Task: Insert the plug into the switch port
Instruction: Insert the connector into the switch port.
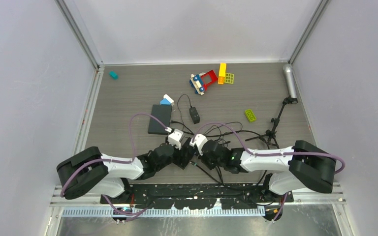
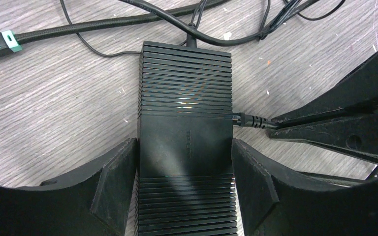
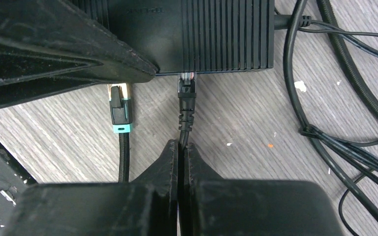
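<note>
The switch is a black ribbed box lying flat on the wood table. My left gripper is shut on it, one finger pressed on each long side. The black plug has its tip at a port in the switch's side edge; how deep it sits cannot be told. My right gripper is shut on the plug's cable just behind the boot. From the left wrist the plug shows against the switch's right side. In the top view both grippers meet near the table's front and hide the switch.
A second plug with a teal boot on a braided cable lies just left of the black one. Loose black cables tangle at the right. Farther back are a flat black box, a small adapter, toy bricks and a microphone stand.
</note>
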You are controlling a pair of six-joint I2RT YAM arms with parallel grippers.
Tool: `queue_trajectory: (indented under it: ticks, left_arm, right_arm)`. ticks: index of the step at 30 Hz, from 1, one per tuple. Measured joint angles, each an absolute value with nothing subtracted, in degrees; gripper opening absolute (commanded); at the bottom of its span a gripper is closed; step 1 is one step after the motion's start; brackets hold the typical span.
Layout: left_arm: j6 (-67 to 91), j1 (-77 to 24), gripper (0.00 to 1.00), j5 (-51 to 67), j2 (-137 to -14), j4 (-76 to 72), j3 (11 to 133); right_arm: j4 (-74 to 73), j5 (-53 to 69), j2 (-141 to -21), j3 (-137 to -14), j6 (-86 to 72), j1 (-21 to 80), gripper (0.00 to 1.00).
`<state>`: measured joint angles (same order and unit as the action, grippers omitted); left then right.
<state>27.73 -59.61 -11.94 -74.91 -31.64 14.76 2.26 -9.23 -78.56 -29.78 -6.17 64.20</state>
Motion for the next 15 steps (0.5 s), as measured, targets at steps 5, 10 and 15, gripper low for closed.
queue_trajectory:
  ticks: [5,10,15]
  left_arm:
    - [27.79,-59.61,0.48,-13.13,-76.79,-34.52,14.76]
    - [27.77,-59.59,0.52,-15.14,-77.14,-35.16,14.76]
    - [28.03,-59.61,0.69,-16.62,-75.68,-33.21,14.76]
  right_arm:
    - [3.55,-8.01,-79.15,-29.71,-8.03,62.11,0.0]
    - [6.35,-8.88,-80.42,-29.54,-9.82,61.93,0.01]
    - [8.1,-8.99,-80.68,-29.19,-10.09,61.69,0.0]
